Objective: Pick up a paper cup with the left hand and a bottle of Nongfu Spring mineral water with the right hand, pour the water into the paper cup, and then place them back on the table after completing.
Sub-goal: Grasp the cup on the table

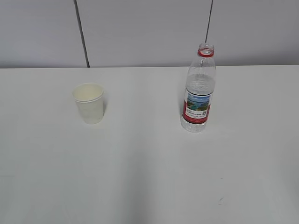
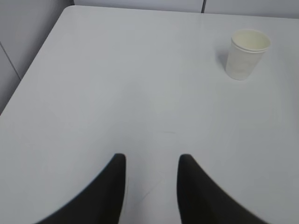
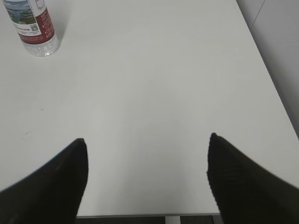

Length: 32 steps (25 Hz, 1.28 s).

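Lighting even, diffuse, fairly bright; no glare on white table (image 1: 140, 177). Soft faint shadows fell right of paper cup (image 1: 88, 103) and left of bottle (image 1: 198, 91) in exterior view. Exterior view sharp. Wrist views slightly cool-toned; near black fingers (image 2: 110, 196) blurred, out of focus, edges soft.

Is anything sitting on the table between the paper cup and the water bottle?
No. In the exterior view, the stretch of white table between the paper cup and the water bottle is bare.
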Available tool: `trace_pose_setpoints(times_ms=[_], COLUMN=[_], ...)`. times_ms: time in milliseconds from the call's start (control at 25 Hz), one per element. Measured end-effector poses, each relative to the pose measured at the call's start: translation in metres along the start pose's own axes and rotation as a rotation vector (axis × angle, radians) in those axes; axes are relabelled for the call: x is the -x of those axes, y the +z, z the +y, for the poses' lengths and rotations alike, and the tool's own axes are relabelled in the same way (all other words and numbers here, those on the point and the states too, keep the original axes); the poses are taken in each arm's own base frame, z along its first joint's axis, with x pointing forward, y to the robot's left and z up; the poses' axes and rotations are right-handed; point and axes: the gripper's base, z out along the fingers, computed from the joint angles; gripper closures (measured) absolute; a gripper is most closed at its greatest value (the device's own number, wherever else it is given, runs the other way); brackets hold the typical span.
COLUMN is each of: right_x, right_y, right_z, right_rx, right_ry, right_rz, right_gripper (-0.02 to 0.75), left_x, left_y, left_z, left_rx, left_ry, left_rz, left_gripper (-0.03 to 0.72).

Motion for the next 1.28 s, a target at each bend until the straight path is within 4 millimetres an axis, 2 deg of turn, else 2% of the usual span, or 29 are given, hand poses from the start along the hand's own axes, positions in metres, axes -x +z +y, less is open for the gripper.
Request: trace_pose_setpoints(times_ms=[1280], right_x=[0.0], right_y=[0.0], right_z=[0.0], right_rx=[0.0], right_ry=[0.0], right_rz=[0.0], right_gripper=[0.15], left_x=[-0.0001], left_y=[0.0], left_z=[-0.0005], left_rx=[-0.006], left_ry=[-0.003], left_rz=[0.001], left_gripper=[0.45])
